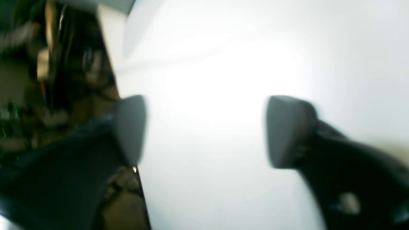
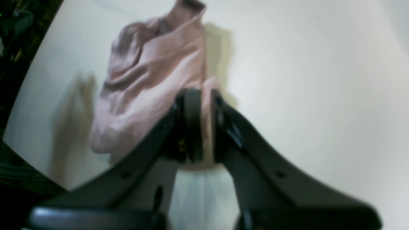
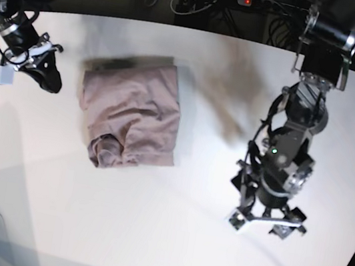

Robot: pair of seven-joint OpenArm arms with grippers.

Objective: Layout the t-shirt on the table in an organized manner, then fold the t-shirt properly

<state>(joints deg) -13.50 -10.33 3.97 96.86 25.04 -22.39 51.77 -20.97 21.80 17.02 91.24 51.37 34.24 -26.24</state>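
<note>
One t-shirt [image 3: 133, 116] lies bundled in a rough rectangle on the table [image 3: 147, 236], towards the side edge by the right arm, its long axis running from the far edge to the near one. Of the two grippers, the right gripper [image 3: 49, 79] is nearer, just beside the shirt with jaws nearly closed and apparently empty. The left gripper [image 3: 264, 224] hangs wide open, well apart over bare table.

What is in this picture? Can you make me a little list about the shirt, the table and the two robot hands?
t-shirt: pinkish-brown, folded into a rumpled rectangle, lying flat
table: big and white, with the shirt on it
left gripper: jaws wide open, nothing between them, over bare table away from the shirt
right gripper: jaws almost together, close beside the shirt; it pinches no cloth
picture quality: the wrist views are blurry
</note>
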